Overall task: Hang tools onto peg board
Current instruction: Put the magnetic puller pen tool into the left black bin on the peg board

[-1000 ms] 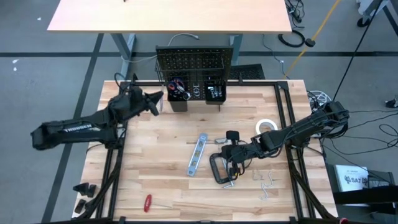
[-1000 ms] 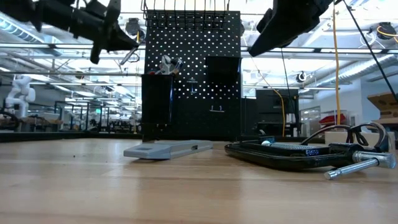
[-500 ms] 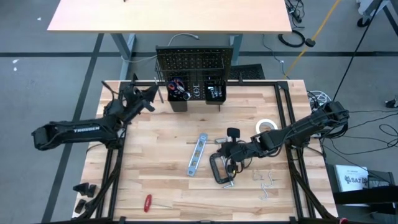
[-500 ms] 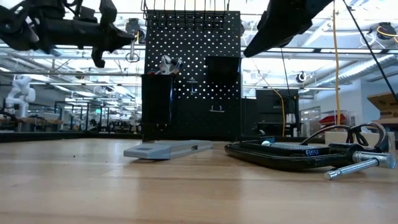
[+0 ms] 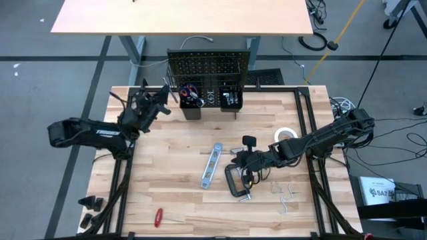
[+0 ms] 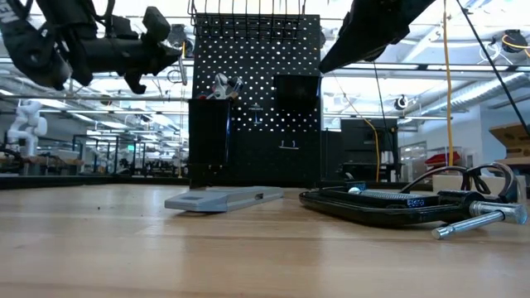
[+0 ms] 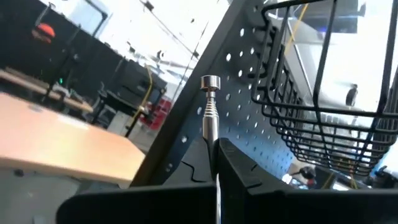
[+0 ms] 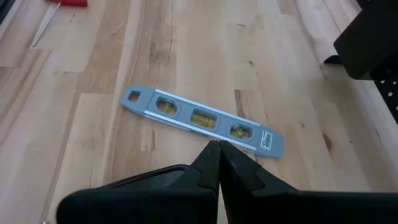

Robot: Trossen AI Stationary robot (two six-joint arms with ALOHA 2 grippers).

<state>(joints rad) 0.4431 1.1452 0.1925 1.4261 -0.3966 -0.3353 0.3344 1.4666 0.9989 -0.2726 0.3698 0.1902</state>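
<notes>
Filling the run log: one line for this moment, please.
left tool: shut on metal tool, at peg board | right tool: shut, empty, above level | C-clamp: on table

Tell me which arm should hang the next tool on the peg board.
Left. The left gripper is shut on a metal tool right beside the peg board; the right gripper hovers shut, empty, near the level.

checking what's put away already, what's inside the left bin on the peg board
Red-handled scissors and some metal tools poke out of the left bin on the peg board. Their lower ends are hidden inside.

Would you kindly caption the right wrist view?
Shut right pincer hovers above the blue-silver level lying on the wooden table.
</notes>
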